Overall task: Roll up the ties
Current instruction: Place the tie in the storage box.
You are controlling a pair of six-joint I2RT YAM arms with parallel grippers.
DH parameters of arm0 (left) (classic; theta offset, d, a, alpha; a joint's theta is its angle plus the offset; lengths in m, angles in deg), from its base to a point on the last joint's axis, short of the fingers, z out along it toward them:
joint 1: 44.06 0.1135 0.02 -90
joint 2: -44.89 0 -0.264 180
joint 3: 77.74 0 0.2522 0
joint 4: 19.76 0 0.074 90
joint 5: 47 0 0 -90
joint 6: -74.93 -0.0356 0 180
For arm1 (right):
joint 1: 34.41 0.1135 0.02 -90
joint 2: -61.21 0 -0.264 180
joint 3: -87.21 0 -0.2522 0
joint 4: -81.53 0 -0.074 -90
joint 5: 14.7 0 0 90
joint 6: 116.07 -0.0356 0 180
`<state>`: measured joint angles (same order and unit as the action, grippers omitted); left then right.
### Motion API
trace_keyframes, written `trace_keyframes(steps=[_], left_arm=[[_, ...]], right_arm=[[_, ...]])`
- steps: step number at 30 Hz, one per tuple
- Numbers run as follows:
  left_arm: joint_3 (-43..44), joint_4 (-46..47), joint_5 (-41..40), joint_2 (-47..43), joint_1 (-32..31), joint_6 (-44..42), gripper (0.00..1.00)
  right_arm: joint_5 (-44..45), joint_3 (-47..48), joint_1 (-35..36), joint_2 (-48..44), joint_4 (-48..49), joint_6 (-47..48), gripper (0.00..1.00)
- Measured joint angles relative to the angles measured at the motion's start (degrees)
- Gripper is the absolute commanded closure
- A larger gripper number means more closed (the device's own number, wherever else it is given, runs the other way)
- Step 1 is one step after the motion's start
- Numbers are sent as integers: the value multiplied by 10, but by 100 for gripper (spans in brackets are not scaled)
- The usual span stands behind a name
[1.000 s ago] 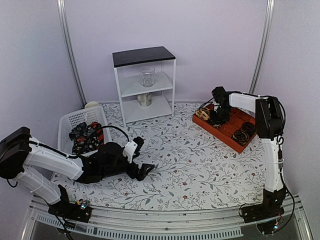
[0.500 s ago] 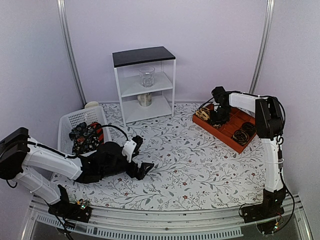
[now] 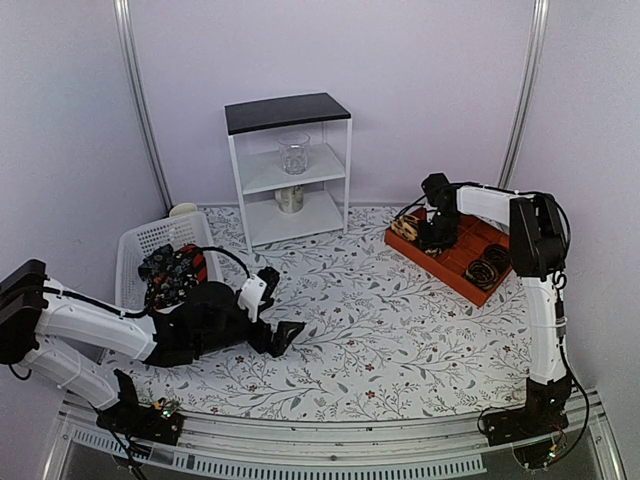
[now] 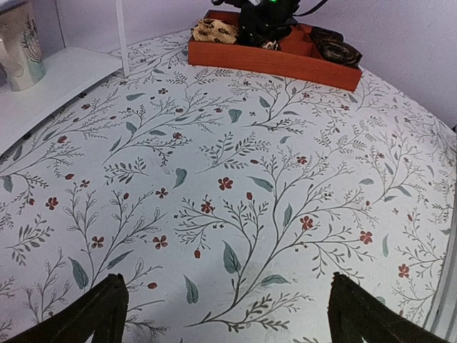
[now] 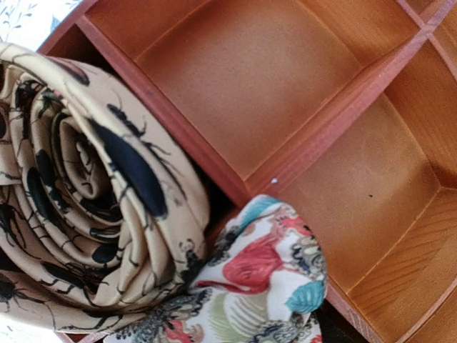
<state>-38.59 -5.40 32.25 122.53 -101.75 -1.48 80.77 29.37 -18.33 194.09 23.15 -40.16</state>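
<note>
A heap of dark floral ties (image 3: 172, 275), one with red, lies in a white basket (image 3: 135, 240) at the left. My left gripper (image 3: 280, 303) is open and empty, low over the tablecloth; its fingers (image 4: 100, 314) frame bare cloth. My right gripper (image 3: 437, 232) is down in the orange tray (image 3: 455, 262). Its fingers are hidden under a white tie with red and teal print (image 5: 271, 286), which it is letting go. A rolled tan tie with black insects (image 5: 93, 193) lies beside it in the tray's end compartment (image 3: 405, 228). Dark rolled ties (image 3: 485, 270) fill another compartment.
A white shelf unit (image 3: 290, 170) with a black top stands at the back, holding a glass jar (image 3: 294, 153) and a cup (image 3: 290, 198). Its base (image 4: 50, 86) lies beyond my left gripper. The tray's wall (image 4: 271, 63) is far ahead.
My left arm has risen a little, and its gripper stays open. My right gripper has hardly moved in the tray.
</note>
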Motion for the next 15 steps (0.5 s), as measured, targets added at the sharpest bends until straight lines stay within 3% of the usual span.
trace_keyframes(steps=[15], left_arm=[[-11, -5, -3, -21, 0, 4, 1]], right_arm=[[0, -5, 1, -13, -3, -3, 35]])
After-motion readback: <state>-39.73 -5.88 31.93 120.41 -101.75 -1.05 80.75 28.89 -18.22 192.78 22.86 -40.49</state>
